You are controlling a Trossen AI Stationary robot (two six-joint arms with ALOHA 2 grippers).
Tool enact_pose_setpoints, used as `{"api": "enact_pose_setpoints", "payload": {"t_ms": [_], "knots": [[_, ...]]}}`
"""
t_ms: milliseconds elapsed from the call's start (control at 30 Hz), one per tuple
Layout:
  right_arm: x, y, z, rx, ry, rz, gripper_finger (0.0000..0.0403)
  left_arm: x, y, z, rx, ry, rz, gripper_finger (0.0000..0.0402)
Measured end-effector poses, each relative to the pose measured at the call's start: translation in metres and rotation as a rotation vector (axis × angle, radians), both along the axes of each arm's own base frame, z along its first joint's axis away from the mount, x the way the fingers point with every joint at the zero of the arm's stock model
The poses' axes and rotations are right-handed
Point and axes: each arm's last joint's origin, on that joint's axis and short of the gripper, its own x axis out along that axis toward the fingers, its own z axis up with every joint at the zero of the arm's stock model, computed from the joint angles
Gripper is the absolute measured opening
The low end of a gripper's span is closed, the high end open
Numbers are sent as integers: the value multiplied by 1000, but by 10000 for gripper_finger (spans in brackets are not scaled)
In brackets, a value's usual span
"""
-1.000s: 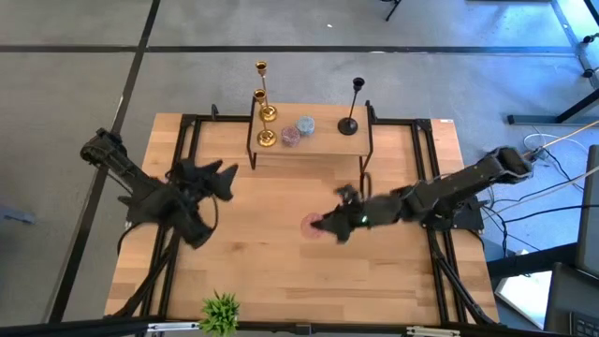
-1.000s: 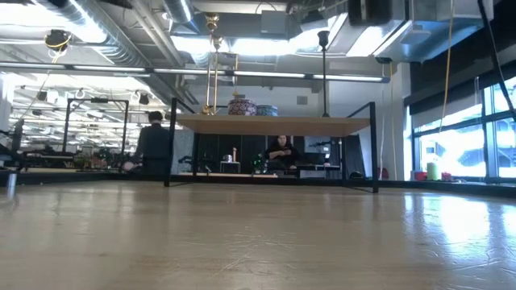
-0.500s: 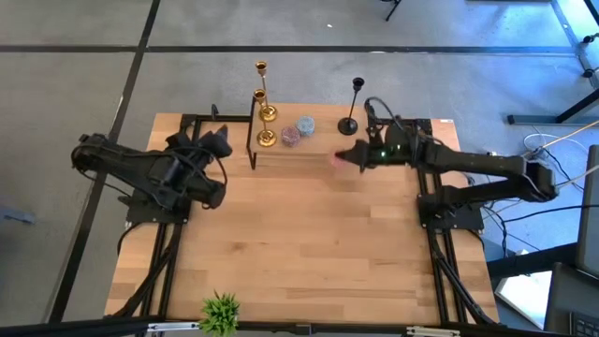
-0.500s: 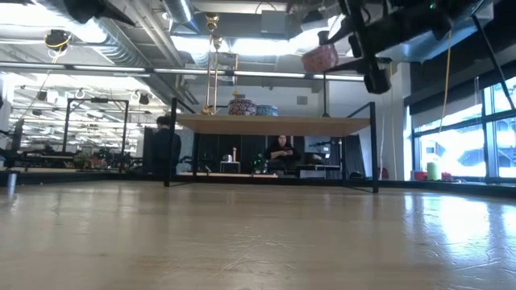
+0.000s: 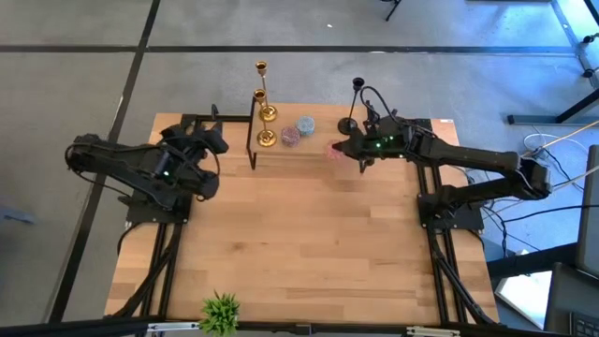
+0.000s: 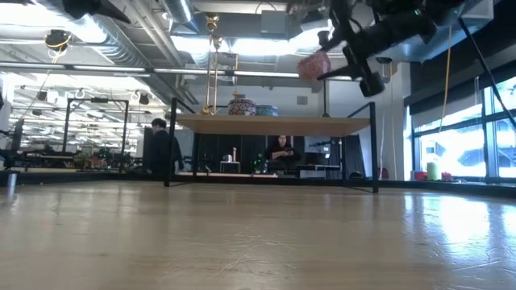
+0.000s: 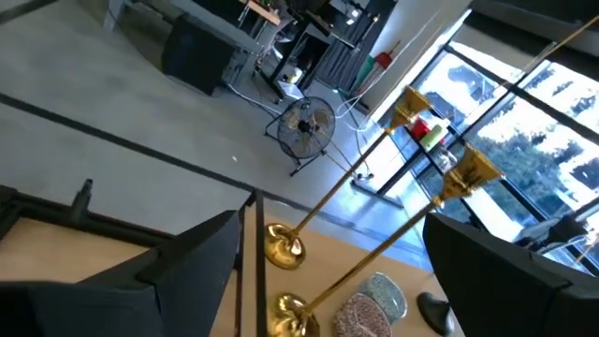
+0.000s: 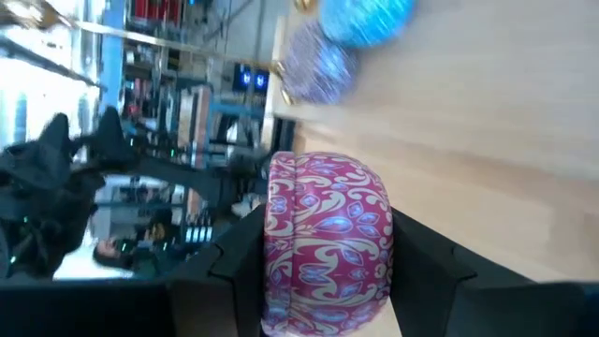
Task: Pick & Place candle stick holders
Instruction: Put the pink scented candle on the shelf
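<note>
Two gold candle stick holders (image 5: 267, 137) (image 5: 269, 113) stand on their round bases at the left end of a raised wooden shelf (image 5: 323, 133) at the table's far edge. The left wrist view shows their slanting stems (image 7: 374, 257). A black holder (image 5: 348, 125) stands at the shelf's right end. My right gripper (image 5: 344, 150) is shut on a pink patterned round tin (image 8: 328, 243), just above the shelf's near edge, left of the black holder. My left gripper (image 5: 215, 140) hangs open and empty left of the shelf, facing the gold holders. My right gripper pinches the pink tin (image 6: 314, 66) between its two fingers. One finger lies on the lid side (image 8: 273, 234), the other on the opposite base side (image 8: 388, 253). The fingers come about level from the table's right. The tin is lifted clear, above the shelf's top.
A pinkish tin (image 5: 291, 136) and a blue tin (image 5: 305, 124) sit on the shelf between the gold and black holders. Black frame legs (image 6: 172, 141) carry the shelf. A small green plant (image 5: 221, 312) stands at the near edge. People show in the room beyond.
My right gripper has carried the pink tin from over the table's middle toward the far edge and up to the shelf, rolling as it went. My left gripper has swung toward the far edge, nearer the shelf's left end, staying open.
</note>
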Motion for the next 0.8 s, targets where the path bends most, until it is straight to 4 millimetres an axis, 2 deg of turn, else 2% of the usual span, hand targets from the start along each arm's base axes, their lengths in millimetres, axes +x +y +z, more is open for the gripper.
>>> {"api": "enact_pose_setpoints", "payload": {"t_ms": [167,267,400,533,800], "knots": [[23,18,22,-85,57,-118,169,-24,6,10,-37,-2,-33,336],[41,36,24,-74,84,-206,169,-39,9,15,-42,13,-55,336],[63,59,7,14,81,-310,169,-55,13,19,-36,56,-88,336],[78,75,-14,88,52,-487,169,-68,16,22,-12,116,-114,336],[88,75,-33,144,-42,-738,169,-86,20,25,-17,155,-163,336]]}}
